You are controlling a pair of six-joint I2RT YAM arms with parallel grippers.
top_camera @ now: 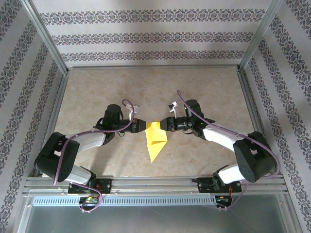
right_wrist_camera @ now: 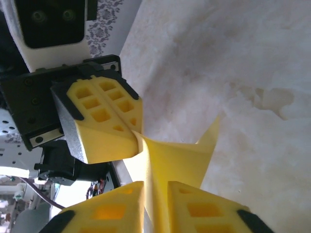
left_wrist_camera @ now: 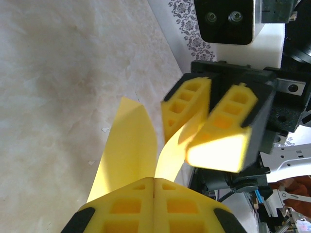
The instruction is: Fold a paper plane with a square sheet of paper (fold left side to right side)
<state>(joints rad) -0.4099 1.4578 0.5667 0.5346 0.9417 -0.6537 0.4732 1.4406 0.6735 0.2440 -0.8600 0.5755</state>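
Note:
The yellow sheet of paper is folded into a pointed shape whose tip points toward the near edge. It is lifted at the table's middle between both grippers. My left gripper is shut on its left flap. In the left wrist view that flap runs out from the closed left gripper, and the right gripper faces it. My right gripper is closing on the right flap. In the right wrist view the paper passes between the right gripper's fingers, with the left gripper opposite.
The beige tabletop is boxed in by aluminium frame posts and patterned walls. A metal rail runs along the near edge by the arm bases. Bare table lies behind and to both sides of the grippers.

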